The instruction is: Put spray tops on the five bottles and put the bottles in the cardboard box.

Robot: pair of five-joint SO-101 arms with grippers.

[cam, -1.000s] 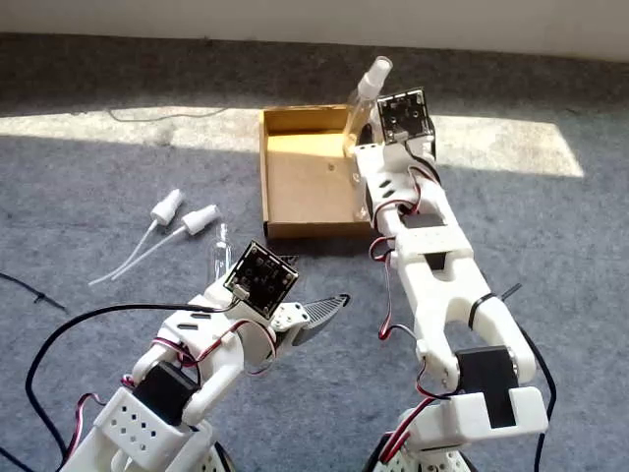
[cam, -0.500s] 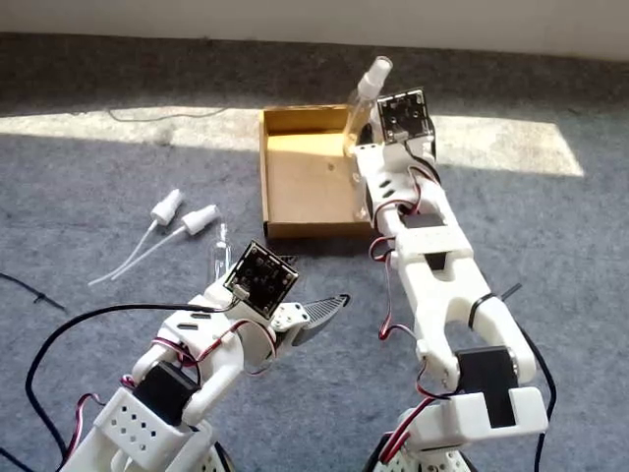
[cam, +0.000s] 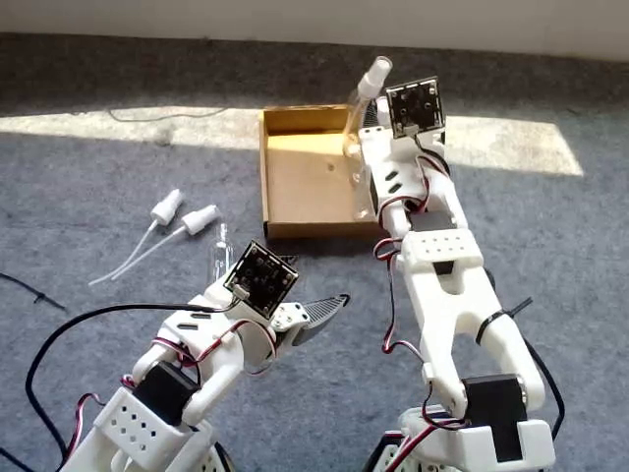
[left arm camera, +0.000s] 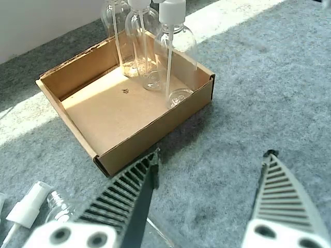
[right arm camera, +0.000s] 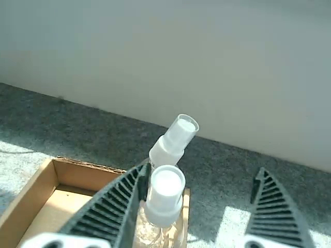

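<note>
The cardboard box (cam: 295, 187) lies open on the grey carpet. Three clear bottles with white spray tops (left arm camera: 170, 41) stand upright in a row along its right side. My right gripper (right arm camera: 202, 170) hangs open above them, just over two of the spray tops (right arm camera: 165, 194), with nothing between its fingers. A bare bottle (cam: 220, 251) lies on the carpet left of the box, and two loose spray tops (cam: 167, 206) with long tubes lie beyond it. My left gripper (left arm camera: 212, 153) is open and empty, low over the carpet in front of the box and to the right of the bare bottle (left arm camera: 62, 206).
A grey wall (right arm camera: 165, 51) rises close behind the box. Black cables (cam: 39, 344) trail on the carpet by the left arm's base. Open carpet (cam: 550, 216) lies to the right of the right arm.
The right arm's wrist has lifted and shifted slightly away from the bottles in the box. The left arm has stayed still.
</note>
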